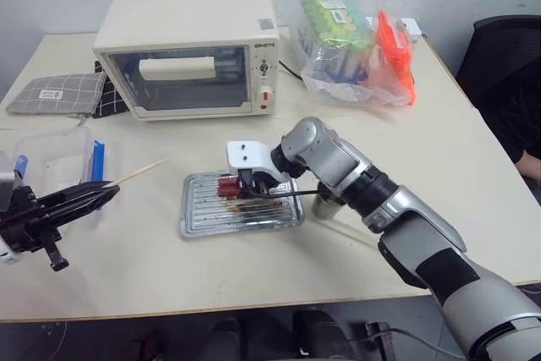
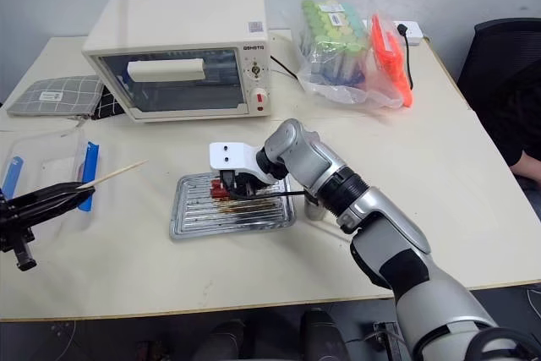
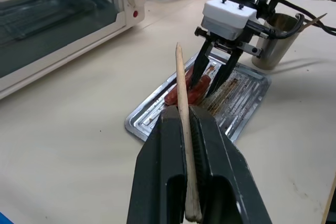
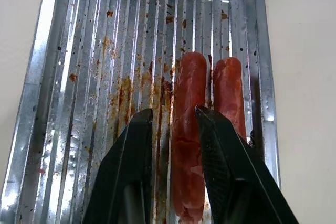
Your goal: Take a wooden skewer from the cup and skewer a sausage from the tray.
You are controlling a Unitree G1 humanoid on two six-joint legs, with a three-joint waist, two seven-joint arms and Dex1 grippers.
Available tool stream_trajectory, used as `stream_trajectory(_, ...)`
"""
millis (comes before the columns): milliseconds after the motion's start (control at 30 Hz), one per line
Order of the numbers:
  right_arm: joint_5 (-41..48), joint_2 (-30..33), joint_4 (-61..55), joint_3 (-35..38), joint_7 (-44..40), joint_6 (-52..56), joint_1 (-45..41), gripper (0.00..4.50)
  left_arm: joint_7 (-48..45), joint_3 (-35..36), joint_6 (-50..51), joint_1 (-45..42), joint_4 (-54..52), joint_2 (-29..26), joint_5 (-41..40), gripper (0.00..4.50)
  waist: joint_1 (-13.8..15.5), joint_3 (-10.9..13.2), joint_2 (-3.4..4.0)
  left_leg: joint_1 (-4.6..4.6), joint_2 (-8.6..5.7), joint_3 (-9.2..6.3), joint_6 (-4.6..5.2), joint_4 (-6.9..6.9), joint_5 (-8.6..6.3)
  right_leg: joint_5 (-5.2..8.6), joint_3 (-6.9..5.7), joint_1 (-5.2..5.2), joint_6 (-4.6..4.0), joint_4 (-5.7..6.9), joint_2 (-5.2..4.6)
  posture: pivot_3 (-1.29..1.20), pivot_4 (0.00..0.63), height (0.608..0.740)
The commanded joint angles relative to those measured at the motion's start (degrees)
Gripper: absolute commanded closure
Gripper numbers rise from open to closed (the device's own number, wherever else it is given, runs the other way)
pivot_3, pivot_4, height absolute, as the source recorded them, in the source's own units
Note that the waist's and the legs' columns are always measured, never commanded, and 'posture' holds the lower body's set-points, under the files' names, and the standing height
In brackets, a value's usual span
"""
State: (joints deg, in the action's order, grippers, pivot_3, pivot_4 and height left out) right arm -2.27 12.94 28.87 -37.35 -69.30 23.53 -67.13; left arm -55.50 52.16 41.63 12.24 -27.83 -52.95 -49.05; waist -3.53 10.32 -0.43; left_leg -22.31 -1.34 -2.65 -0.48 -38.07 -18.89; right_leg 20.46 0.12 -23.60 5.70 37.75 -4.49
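Note:
My left gripper (image 1: 106, 194) is shut on a thin pale wooden skewer (image 1: 139, 172), held well above the table's left side with its tip pointing toward the tray. The silver ridged tray (image 1: 203, 217), stained with grease, lies mid-table. Two red-brown sausages lie side by side at its far end. My right gripper (image 4: 173, 110) reaches down into the tray, its fingers part open on either side of one sausage (image 4: 189, 129); the other sausage (image 4: 230, 98) lies just beside it. The silver cup (image 3: 273, 45) stands right of the tray, partly behind my right arm.
A cream toaster oven (image 1: 186, 48) stands behind the tray. A clear plastic box with blue clips (image 1: 59, 158) sits at the left, a grey checked pouch (image 1: 55, 95) beyond it. A plastic bag of packages (image 1: 355, 40) lies at the back right. A black chair (image 1: 507, 57) stands off the right edge.

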Motion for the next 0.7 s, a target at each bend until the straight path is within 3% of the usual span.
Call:
stream_trajectory(33, -1.2, -1.7, 2.4, 1.9, 0.8, -1.9, -0.9, 3.21, 0.4, 0.3, -0.9, -0.6, -0.3, -0.5, -0.3, 4.50, 0.0, 0.0, 0.00, 0.03, 0.00, 0.00, 0.00, 0.00, 0.00, 0.00, 0.00, 0.01, 0.00, 0.02, 0.00, 0.00, 0.150, 0.740)
stream_trajectory(633, -4.8, -5.8, 9.6, 3.9, 1.5, -5.4, -1.0, 3.21, 0.8, -0.6, -1.0, -1.5, -0.5, -0.8, -0.6, 4.50, -1.1, 0.0, 0.00, 0.06, 0.00, -0.01, -0.01, 0.00, 0.00, 0.00, -0.01, 0.01, 0.00, 0.12, 0.00, 0.00, 0.150, 0.740)
stream_trajectory(700, -4.9, -5.8, 9.5, 4.1, 1.2, -5.5, -0.5, 3.55, 0.8, -0.7, -1.0, -1.7, -0.4, -0.9, -0.6, 4.50, -1.3, 0.0, 0.00, 0.07, 0.00, -0.02, -0.02, -0.01, 0.00, 0.00, -0.01, 0.02, 0.00, 0.13, 0.01, 0.00, 0.150, 0.740)
